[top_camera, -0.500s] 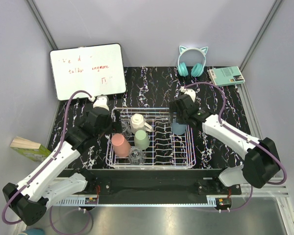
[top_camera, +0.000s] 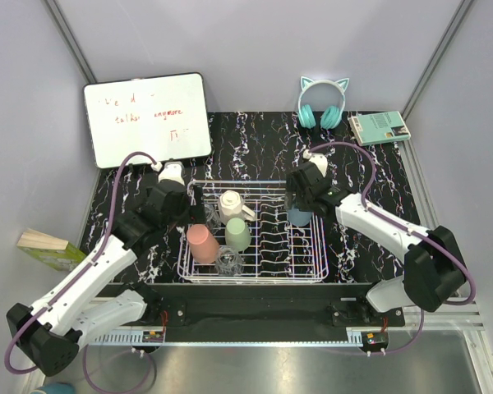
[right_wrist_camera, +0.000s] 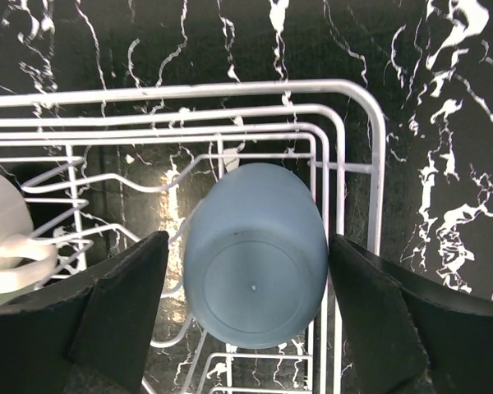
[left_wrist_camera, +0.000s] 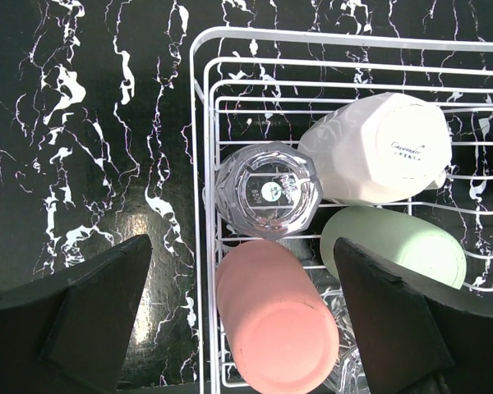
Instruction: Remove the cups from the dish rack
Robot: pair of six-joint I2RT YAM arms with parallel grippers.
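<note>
Six cups (top_camera: pixel 202 243) in one dish rack (top_camera: pixel 309 264), two clear glasses (top_camera: pixel 228 261), one mug (top_camera: pixel 231 203)

Dish rack (top_camera: pixel 255 280) on dark marbled bench (left_wrist_camera: pixel 90 148). Rack's L end is packed: clear glass (left_wrist_camera: pixel 269 190), cream mug (left_wrist_camera: pixel 378 148), pink cup (left_wrist_camera: pixel 275 320) and green cup (left_wrist_camera: pixel 394 250) touch or nearly touch, no finger gap btwn them. Bare bench lies open just outside the L wall. Blue cup (right_wrist_camera: pixel 255 258) sits alone in a corner at the R end, rack wall close on one side, tines (right_wrist_camera: pixel 74 176) on the other; wide-spread R pincer (right_wrist_camera: pixel 251 304) straddles it w/ a small gap on the L side only.
</note>
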